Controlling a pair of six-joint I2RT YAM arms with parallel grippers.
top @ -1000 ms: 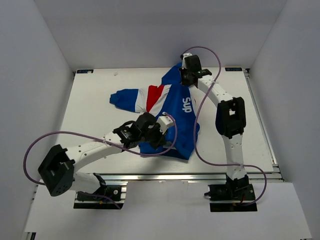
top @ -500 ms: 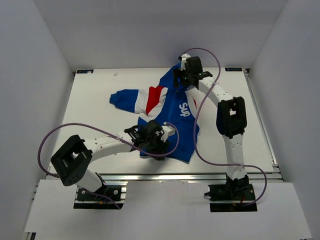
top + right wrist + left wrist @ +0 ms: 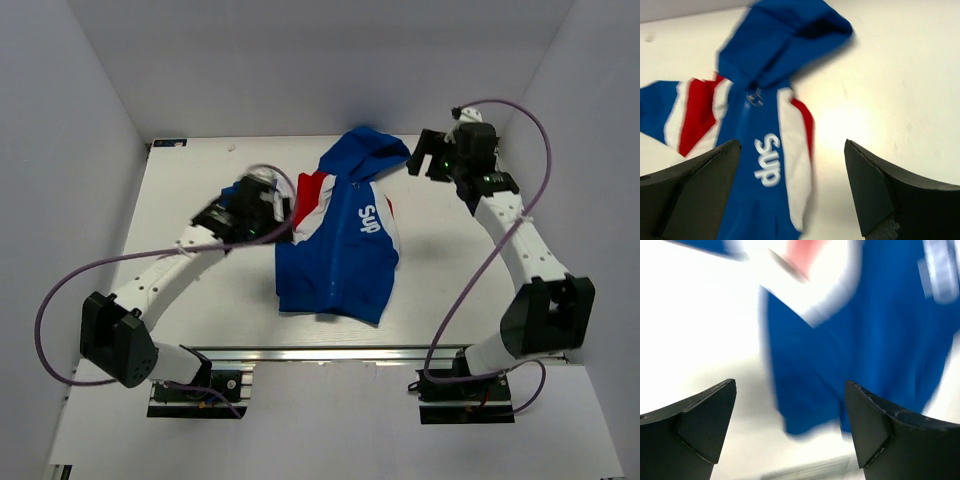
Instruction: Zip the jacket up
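Left pincer (image 3: 790, 385) has its fingers spread wide with nothing between them. The right pincer (image 3: 792, 145) is just as open and just as unloaded. Neither holds any cloth, so you have no grip on the task's thing at this moment.

Start at the near edge. The jacket (image 3: 340, 250) lies flat in the middle of the counter (image 3: 180, 180), with its hem (image 3: 330, 305) toward 6 o'clock. Your left pincer sits at the jacket's 9 o'clock, over the sleeve side, near the red and white panel (image 3: 310, 200). Its camera is badly blurred, but it is well above the fabric, not touching it.

Further up, the white lettering (image 3: 767, 160) runs along the chest. The two front halves seem to meet in one line there. A small pale spot at the collar (image 3: 754, 98) may be the zipper pull, but the blur makes that unsure. If it is, you can judge the front closed and the job about finished, which would explain both pincers being open.

Your right pincer hangs at the jacket's 2 o'clock, apart from it. The hood (image 3: 362, 150) lies farthest, at 12 o'clock.

No container is in view.
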